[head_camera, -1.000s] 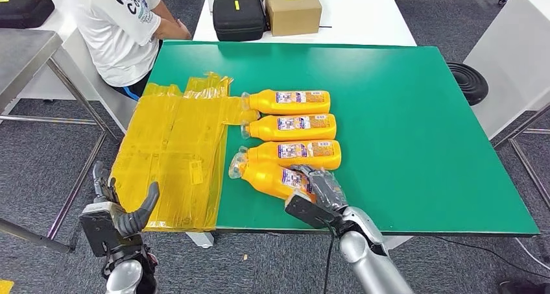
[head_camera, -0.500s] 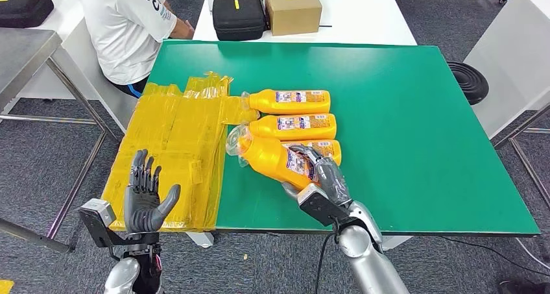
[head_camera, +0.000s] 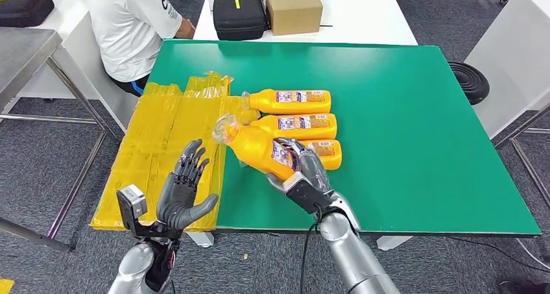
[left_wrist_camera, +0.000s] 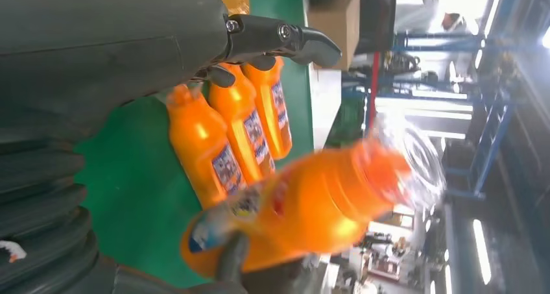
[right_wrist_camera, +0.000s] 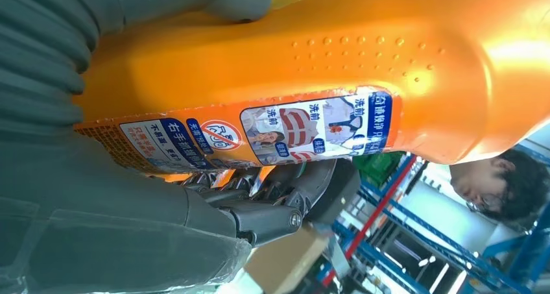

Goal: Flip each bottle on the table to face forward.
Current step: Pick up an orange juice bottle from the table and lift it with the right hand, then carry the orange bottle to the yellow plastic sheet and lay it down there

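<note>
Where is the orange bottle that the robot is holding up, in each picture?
Head view: the lifted bottle is mid-picture, tilted, gripped by the right hand.
Left wrist view: low and right of middle, blurred.
Right wrist view: it spans the upper picture, label showing.
Shared landmark: the cardboard box.

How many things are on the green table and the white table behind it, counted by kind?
Orange bottles: 4, one held by the right hand, three lying on the green table at
Yellow plastic sheets: 1 pile
Black cases: 1
Cardboard boxes: 1
Total: 7
</note>
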{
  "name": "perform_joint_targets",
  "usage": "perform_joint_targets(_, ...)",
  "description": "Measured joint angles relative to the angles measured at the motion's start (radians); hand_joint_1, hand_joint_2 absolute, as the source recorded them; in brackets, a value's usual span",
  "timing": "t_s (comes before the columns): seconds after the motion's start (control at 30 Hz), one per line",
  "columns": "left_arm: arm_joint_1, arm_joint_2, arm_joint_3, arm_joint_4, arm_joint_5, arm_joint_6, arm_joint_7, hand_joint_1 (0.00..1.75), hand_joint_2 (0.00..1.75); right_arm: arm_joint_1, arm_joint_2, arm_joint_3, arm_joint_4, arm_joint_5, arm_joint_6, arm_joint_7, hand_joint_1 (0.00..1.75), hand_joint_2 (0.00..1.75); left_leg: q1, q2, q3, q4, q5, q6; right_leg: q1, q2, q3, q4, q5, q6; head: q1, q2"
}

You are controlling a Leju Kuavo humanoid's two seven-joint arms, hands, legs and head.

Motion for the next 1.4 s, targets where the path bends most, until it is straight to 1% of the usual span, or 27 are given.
perform_joint_targets(0.23, -0.044, 0.001, -0.03, 0.034, -0.049, 0.021, 0.021, 0.0, 1.75, -0.013, 0.034, 0.02, 0.063, -0.006, 0.004, -0.004, 1.75, 1.75, 0.0, 0.0, -0.001, 0.0, 0.0, 0.0, 0.0, 0.0, -0.001, 0.0, 0.0, 0.0, 0.0, 0.0)
perform_joint_targets(0.47, -0.077, 0.001, -0.044, 0.069, -0.064, 0.04, 0.027, 0.0, 1.75, -0.022, 0.064, 0.05, 0.11, -0.012, 0.024, -0.018, 1.75, 1.75, 0.0, 0.0, -0.001, 0.0, 0.0, 0.0, 0.0, 0.0, -0.001, 0.0, 0.0, 0.0, 0.0, 0.0)
perform_joint_targets(0.7, -0.128, -0.003, -0.046, 0.148, -0.003, 0.048, 0.07, 0.0, 1.75, -0.028, 0.088, 0.11, 0.136, -0.009, 0.029, -0.03, 1.75, 1.75, 0.0, 0.0, -0.001, 0.0, 0.0, 0.0, 0.0, 0.0, -0.001, 0.0, 0.0, 0.0, 0.0, 0.0)
perform_joint_targets(0.8, -0.144, -0.007, -0.048, 0.182, 0.044, 0.028, 0.084, 0.0, 1.75, -0.031, 0.09, 0.13, 0.144, -0.009, 0.028, -0.023, 1.75, 1.75, 0.0, 0.0, -0.001, 0.0, 0.0, 0.0, 0.0, 0.0, -0.001, 0.0, 0.0, 0.0, 0.0, 0.0)
perform_joint_targets(1.0, -0.16, -0.01, -0.057, 0.229, 0.154, -0.053, 0.114, 0.0, 1.75, -0.041, 0.093, 0.166, 0.176, -0.008, 0.022, -0.023, 1.75, 1.75, 0.0, 0.0, -0.001, 0.0, 0.0, 0.0, 0.0, 0.0, -0.002, 0.0, 0.0, 0.0, 0.0, 0.0)
perform_joint_targets(1.4, -0.172, -0.01, -0.058, 0.274, 0.24, -0.091, 0.121, 0.0, 1.75, -0.063, 0.094, 0.193, 0.227, 0.0, 0.024, -0.021, 1.75, 1.75, 0.0, 0.0, -0.002, 0.0, 0.0, 0.0, 0.0, 0.0, -0.002, 0.0, 0.0, 0.0, 0.0, 0.0)
